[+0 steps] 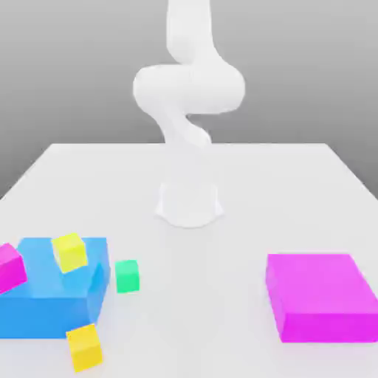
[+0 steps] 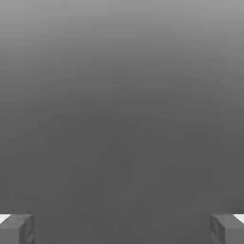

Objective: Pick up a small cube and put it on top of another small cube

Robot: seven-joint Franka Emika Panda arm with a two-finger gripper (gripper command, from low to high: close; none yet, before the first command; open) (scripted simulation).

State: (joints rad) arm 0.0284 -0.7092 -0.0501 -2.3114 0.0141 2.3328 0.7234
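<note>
And here's the pale, plain counter point(image 1: 221, 310), a grey gradient behind it! The golden-yellow cube point(image 1: 85, 348) sits by the blue block's point(image 1: 46, 310) near corner, slightly turned, no longer axis to call. The pincer point(image 2: 122, 229), in the hand view, is spread wide! The magenta cube point(image 1: 10, 269) is cut off at the exterior view's left.

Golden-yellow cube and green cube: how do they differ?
The golden-yellow cube has a warm orange tinge; the green cube is bright green. The golden-yellow cube looks turned at an angle, while the green cube faces the exterior view more squarely. Both are small, plain cubes.
</note>
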